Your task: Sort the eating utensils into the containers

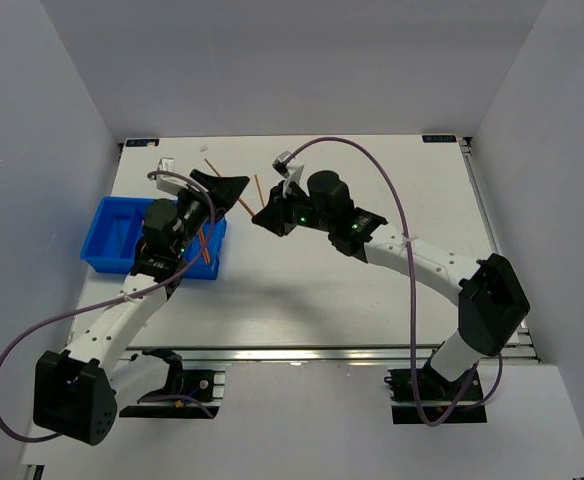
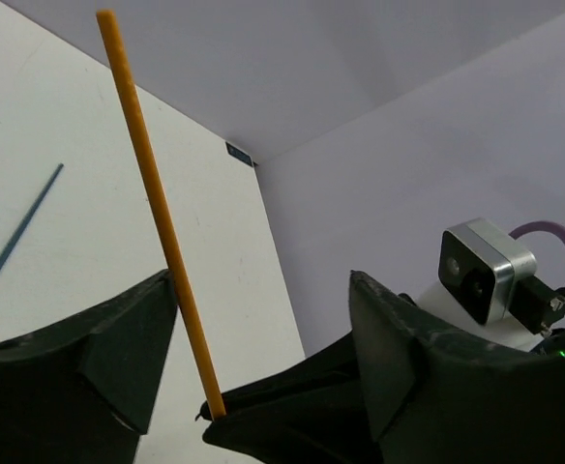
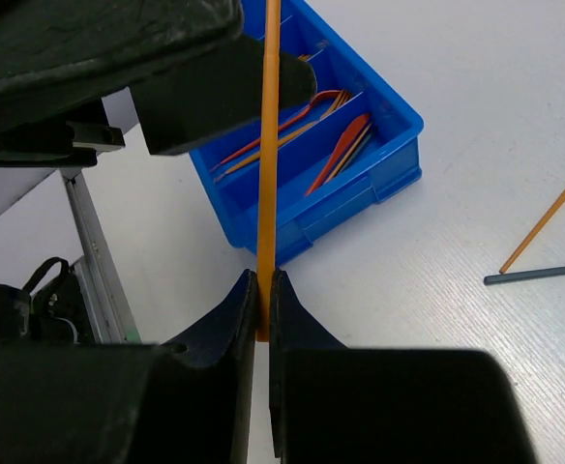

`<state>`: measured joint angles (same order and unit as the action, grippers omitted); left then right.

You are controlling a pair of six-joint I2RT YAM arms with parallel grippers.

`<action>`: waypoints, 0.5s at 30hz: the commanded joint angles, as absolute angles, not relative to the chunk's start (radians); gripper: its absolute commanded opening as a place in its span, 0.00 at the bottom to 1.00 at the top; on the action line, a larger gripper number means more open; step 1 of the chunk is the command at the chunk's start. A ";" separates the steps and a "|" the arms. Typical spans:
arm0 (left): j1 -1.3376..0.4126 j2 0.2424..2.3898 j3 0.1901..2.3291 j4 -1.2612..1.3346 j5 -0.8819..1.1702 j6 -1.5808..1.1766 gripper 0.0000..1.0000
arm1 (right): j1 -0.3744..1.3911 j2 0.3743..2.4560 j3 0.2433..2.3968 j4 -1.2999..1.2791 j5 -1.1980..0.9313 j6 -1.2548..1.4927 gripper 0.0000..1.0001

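Your right gripper [image 3: 263, 290] is pressed onto one end of a thin orange plastic stick [image 3: 268, 193] and pinches it above the white table [image 3: 457, 58]. Your left gripper [image 2: 261, 290] stands spread, with that stick between its jaws. The shallow bright blue plastic bin [image 3: 360, 193] lies nearby, with orange and red utensils [image 3: 336, 155] in its compartments.
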<state>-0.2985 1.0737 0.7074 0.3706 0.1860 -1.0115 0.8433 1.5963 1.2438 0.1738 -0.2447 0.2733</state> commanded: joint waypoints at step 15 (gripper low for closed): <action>-0.299 1.046 0.836 -0.028 0.008 -0.797 0.00 | 0.867 1.552 1.290 0.126 -0.137 0.268 0.28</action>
